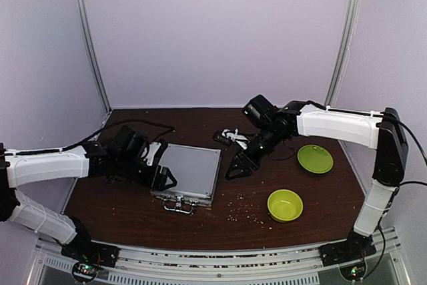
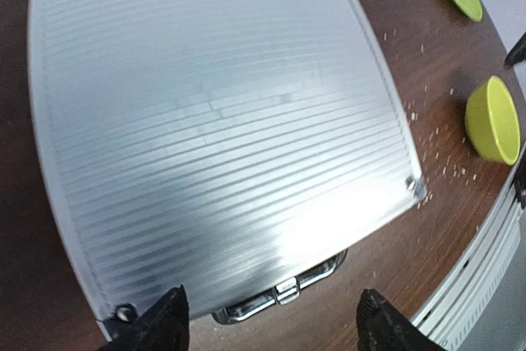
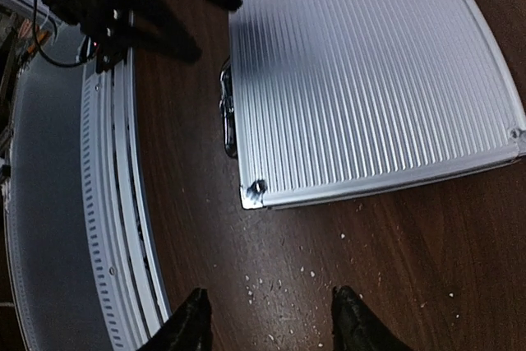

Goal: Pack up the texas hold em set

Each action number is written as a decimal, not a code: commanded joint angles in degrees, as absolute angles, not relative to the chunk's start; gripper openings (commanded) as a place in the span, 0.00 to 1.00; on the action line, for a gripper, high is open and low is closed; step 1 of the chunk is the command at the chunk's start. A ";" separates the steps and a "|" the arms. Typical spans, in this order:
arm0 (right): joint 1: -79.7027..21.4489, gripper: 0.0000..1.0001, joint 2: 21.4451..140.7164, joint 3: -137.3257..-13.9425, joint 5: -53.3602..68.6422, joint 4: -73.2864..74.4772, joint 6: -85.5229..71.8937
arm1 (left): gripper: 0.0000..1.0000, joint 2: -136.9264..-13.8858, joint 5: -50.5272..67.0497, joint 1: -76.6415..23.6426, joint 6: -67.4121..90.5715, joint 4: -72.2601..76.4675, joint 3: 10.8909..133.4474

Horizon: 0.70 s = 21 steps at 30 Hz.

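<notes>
Black fingertips [image 2: 168, 322] frame the bottom of the left wrist view: your left end effector [image 2: 271, 318] stands well open with nothing in it, above the front edge of the silver case [image 2: 214, 121]. Your right end effector [image 3: 271, 318] is also parted and empty. It hangs over bare worktop [image 3: 394, 236] just off the case's front corner, not touching it.

Between the two lies the case, flat on the worktop with its lid down and its metal handle [image 2: 279, 293] folded against the front wall, facing the arm bases. No chips, buttons or decks show outside it. You cannot tell from here whether the latches are snapped.

Treat it as a stiff, rigid box that won't give under the pads. The ribbed aluminium looks smooth and slick, so a pinch across the broad lid will likely slide. If the chips are inside, expect real weight, and contents that shift when tilted. Your best purchase is probably the handle, though it lies low and thin, or a pinch on the rim near a corner. Pale crumbs [image 1: 250, 213] lie scattered toward the lime-green bowl [image 1: 285, 205].
</notes>
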<state>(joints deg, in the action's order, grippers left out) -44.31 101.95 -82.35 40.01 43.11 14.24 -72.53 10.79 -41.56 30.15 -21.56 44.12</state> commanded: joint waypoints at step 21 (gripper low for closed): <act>-46.23 0.29 128.91 -101.95 39.03 40.78 8.96 | 0.71 -70.95 5.24 -55.33 38.27 -18.35 38.19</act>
<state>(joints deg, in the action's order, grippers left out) -45.82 126.02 -102.13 40.91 37.93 9.61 -73.36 7.55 -55.20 34.87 -15.22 41.45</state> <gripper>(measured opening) 0.295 0.699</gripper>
